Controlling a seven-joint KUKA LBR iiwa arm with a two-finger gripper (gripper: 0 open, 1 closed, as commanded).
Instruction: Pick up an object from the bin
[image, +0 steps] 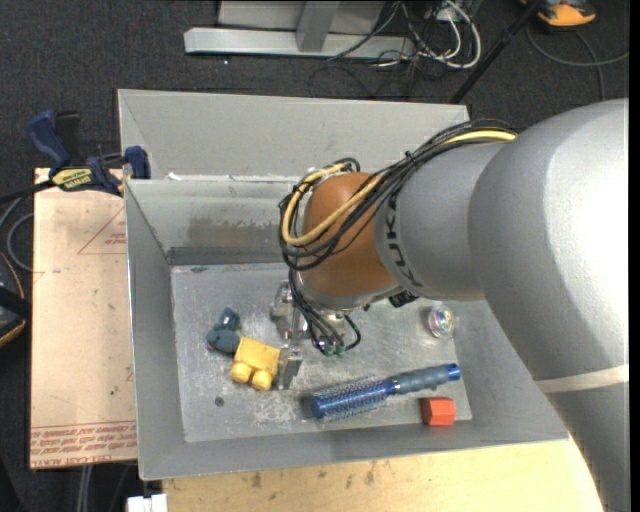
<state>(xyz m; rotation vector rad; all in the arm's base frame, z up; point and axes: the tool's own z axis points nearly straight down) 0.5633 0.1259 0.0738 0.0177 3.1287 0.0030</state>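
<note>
My gripper (288, 368) reaches down near the middle of the bin floor, its fingertips right beside the right edge of a yellow toy block (253, 363). A small dark blue-grey piece (223, 332) lies just left of and above the yellow block. A blue hairbrush (378, 391) lies slantwise to the right of and below the gripper.
A small orange-red cube (437, 411) sits near the bin's front right corner. A shiny round bauble (439, 321) lies at the right under the arm. The arm with its orange cover and cables hangs over the bin's middle and right.
</note>
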